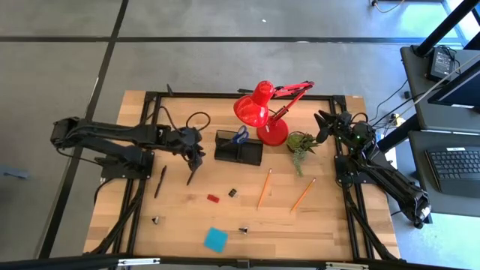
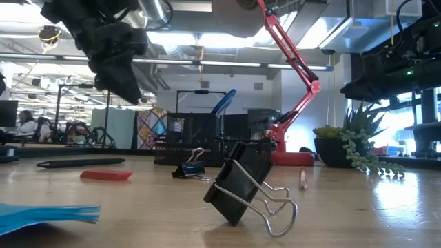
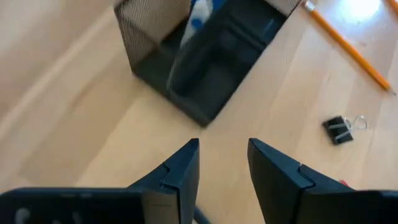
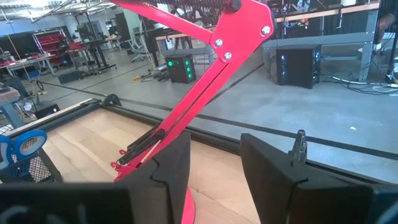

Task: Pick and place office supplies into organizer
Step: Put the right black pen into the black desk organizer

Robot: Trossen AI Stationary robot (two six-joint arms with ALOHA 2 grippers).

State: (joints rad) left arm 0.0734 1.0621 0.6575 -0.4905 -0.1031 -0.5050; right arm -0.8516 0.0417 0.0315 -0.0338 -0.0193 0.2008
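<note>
The black organizer [image 1: 238, 150] [image 3: 205, 68] stands mid-table with the blue-handled scissors [image 1: 240, 135] upright in it. My left gripper [image 1: 196, 156] [image 3: 222, 144] hovers just left of it, slanting down toward it, open, with bare wood and the end of a dark pen showing between its fingers. One dark pen [image 1: 193, 174] lies just near of that gripper, another [image 1: 160, 180] farther left. Two orange pencils [image 1: 264, 187] [image 1: 303, 195], a red eraser [image 1: 213, 199], black clips [image 1: 232, 193] [image 2: 241, 186] and a blue sticky pad [image 1: 215, 239] lie on the table. My right gripper [image 1: 321, 124] [image 4: 214, 137] waits open at the back right.
A red desk lamp [image 1: 262, 112] stands right behind the organizer, its arm [image 4: 205, 81] crossing in front of my right gripper. A green potted plant [image 1: 301, 142] sits to the lamp's right. A black frame [image 1: 225, 96] rims the table.
</note>
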